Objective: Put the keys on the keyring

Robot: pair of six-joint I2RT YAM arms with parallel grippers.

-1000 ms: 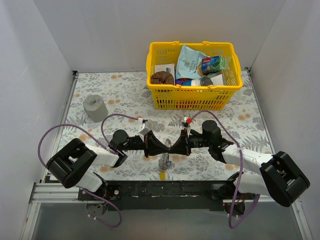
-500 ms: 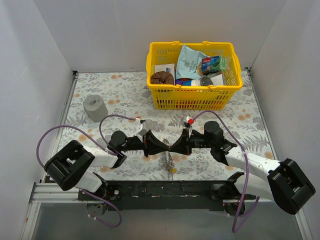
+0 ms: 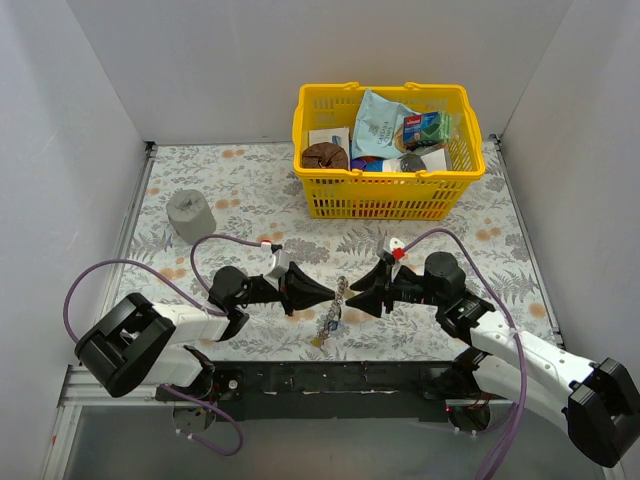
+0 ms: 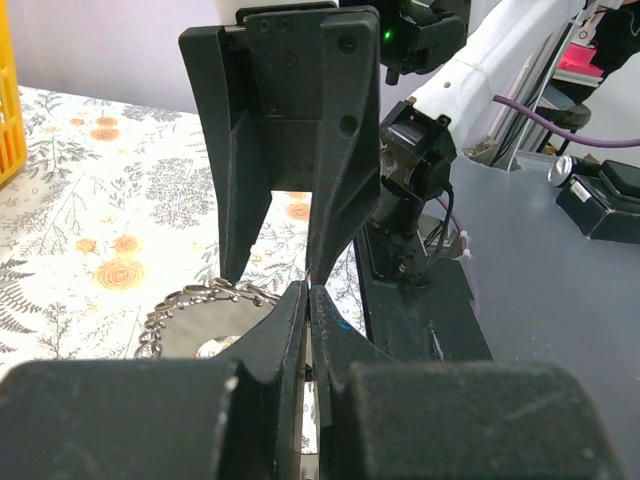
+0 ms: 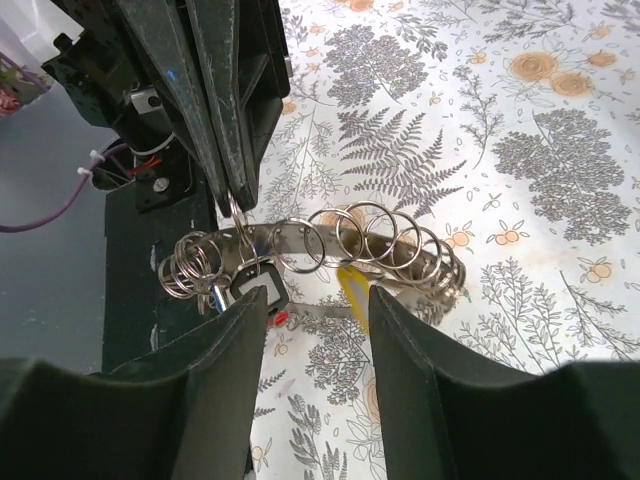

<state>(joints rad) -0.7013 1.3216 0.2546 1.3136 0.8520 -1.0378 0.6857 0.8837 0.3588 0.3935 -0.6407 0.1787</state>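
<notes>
The left gripper [image 3: 320, 291] reaches in from the left with its jaws pressed together, and in the right wrist view their tips pinch one end of the keyring [image 3: 338, 295], so this arm carries it. The keyring hangs between the two arms, just above the flowered table [image 3: 250, 200], and many small wire loops are threaded along its band. From above it looks edge-on. Its long line runs from far to near, across the line that joins the two grippers, and sags toward the near edge. The keys [image 5: 256, 287] dangle in a bunch below the pinched end; a black head and a yellow one show there, and a red bit lower down. The right gripper [image 3: 354, 292] faces it from the right with its jaws parted about halfway and holding nothing. The band lies crosswise just ahead of those tips, near but apparently not touching. A fresh grip by the right arm would probably call for a short push straight ahead, closing across the band.
</notes>
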